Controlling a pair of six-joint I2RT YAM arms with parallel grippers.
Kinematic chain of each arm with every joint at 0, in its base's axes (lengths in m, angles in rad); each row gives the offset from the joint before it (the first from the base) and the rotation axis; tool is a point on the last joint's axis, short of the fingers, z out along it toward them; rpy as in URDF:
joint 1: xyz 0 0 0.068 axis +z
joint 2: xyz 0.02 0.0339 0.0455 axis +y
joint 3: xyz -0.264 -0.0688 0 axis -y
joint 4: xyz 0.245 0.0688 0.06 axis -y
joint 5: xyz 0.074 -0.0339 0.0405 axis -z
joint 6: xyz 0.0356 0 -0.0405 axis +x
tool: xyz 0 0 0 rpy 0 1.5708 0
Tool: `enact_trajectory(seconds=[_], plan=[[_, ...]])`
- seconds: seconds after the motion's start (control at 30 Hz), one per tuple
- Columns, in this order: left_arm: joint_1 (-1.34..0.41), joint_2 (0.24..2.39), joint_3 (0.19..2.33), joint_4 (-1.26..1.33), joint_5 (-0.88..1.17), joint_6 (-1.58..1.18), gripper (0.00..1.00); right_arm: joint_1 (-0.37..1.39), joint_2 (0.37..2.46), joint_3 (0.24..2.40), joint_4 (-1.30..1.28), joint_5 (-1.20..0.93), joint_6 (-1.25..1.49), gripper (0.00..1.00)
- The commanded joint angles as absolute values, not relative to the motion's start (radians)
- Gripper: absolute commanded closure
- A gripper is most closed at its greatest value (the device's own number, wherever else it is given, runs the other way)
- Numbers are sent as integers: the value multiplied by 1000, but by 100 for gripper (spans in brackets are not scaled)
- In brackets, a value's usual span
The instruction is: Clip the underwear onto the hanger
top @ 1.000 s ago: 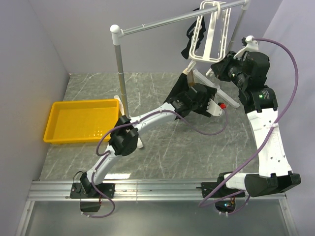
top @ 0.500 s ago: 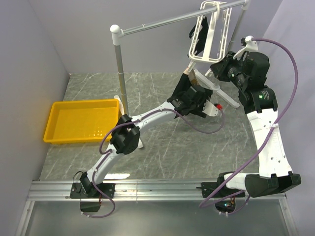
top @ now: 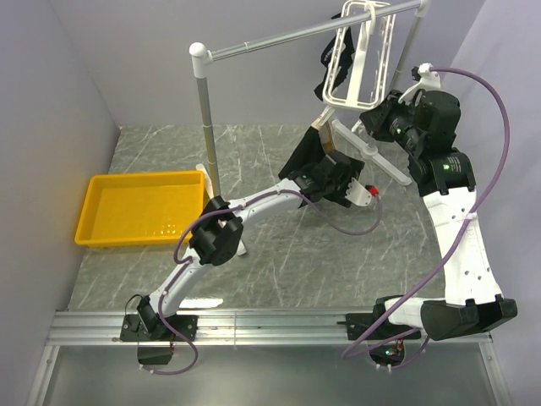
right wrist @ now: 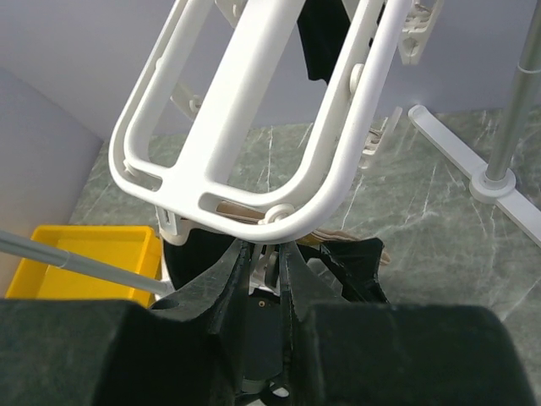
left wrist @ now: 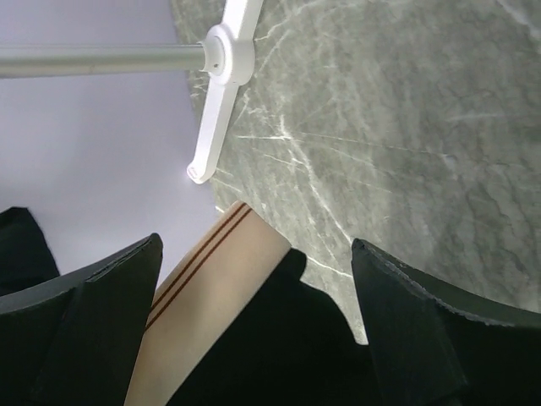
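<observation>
The white hanger hangs by its hook from the grey rail. The underwear, black with a tan waistband, hangs below the hanger's lower left corner. In the left wrist view the waistband and black cloth lie between the wide-apart fingers of my left gripper, which is open and not gripping. My right gripper sits just under the hanger's lower bar. Its jaws are nearly together on a small white clip. In the top view it is at the hanger's bottom edge.
A narrow black garment is clipped on the hanger's far side. The grey rail stand has a post on the left and white feet beside my left arm. A yellow tray lies at the left.
My left arm has shifted slightly left and nearer, jaws still wide. The hanger has swayed a little. My right arm has hardly moved.
</observation>
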State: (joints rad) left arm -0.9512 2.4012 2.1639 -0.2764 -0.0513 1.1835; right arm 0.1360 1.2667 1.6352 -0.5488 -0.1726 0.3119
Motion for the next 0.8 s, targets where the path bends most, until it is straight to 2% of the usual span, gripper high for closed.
enact_trajectory(seconds=[0.0, 0.17, 0.27, 0.37, 0.4, 0.47, 0.5, 0.53, 0.57, 0.67, 0.77], plan=[[-962, 2351, 2195, -250, -60, 1227, 1, 149, 1236, 1631, -538, -175, 298, 100], [-948, 2427, 2289, -313, -129, 1250, 1, 147, 1230, 1629, -537, -170, 290, 100], [-936, 2444, 2307, -344, -156, 1259, 7, 147, 1229, 1623, -534, -161, 287, 100], [-925, 2447, 2304, -368, -170, 1258, 28, 147, 1229, 1626, -532, -156, 288, 100], [-920, 2447, 2303, -377, -173, 1259, 40, 149, 1230, 1628, -531, -156, 291, 100], [-914, 2445, 2295, -383, -178, 1262, 50, 147, 1235, 1632, -532, -155, 293, 100], [-913, 2444, 2293, -383, -179, 1262, 61, 149, 1235, 1637, -534, -155, 295, 100], [-911, 2441, 2289, -380, -179, 1262, 65, 147, 1238, 1638, -532, -155, 296, 100], [-911, 2438, 2280, -382, -176, 1266, 75, 149, 1241, 1641, -532, -153, 296, 100], [-913, 2405, 2220, -335, -164, 1269, 97, 149, 1246, 1646, -528, -152, 298, 100], [-917, 2327, 2107, -249, -109, 1267, 99, 147, 1255, 1647, -522, -150, 302, 100]])
